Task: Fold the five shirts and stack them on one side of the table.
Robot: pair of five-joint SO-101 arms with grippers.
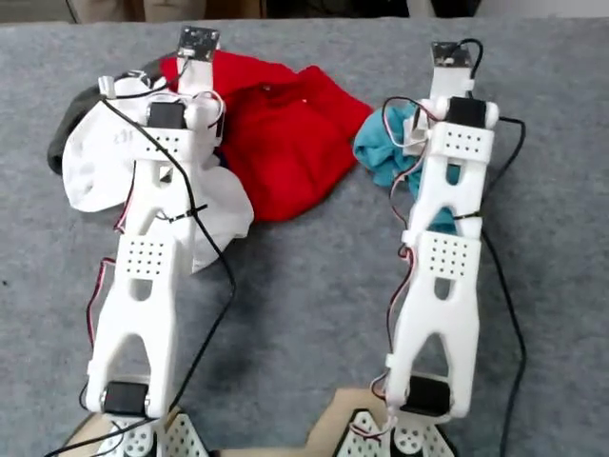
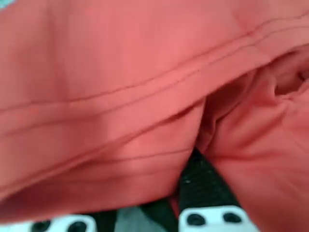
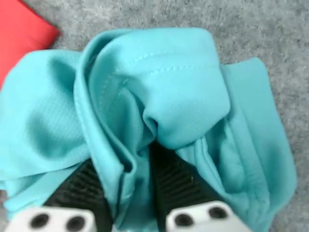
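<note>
A red shirt [image 1: 285, 143] lies crumpled at the back of the table, between the two arms. The left arm stands over its left edge. In the left wrist view the red shirt [image 2: 120, 96] drapes over my left gripper [image 2: 183, 169], and its folds bunch at the one black finger [image 2: 203, 186] that shows. A teal shirt [image 1: 381, 152] lies bunched under the right arm. My right gripper [image 3: 123, 159] is shut on a fold of this teal shirt [image 3: 164, 92], with cloth packed between both fingers.
A white shirt [image 1: 95, 162] spreads under the left arm, and a dark grey garment [image 1: 68, 124] lies at its far-left edge. Grey felt [image 1: 304, 314] covers the table, bare between the arms toward the front. A corner of the red shirt [image 3: 21, 34] lies beside the teal one.
</note>
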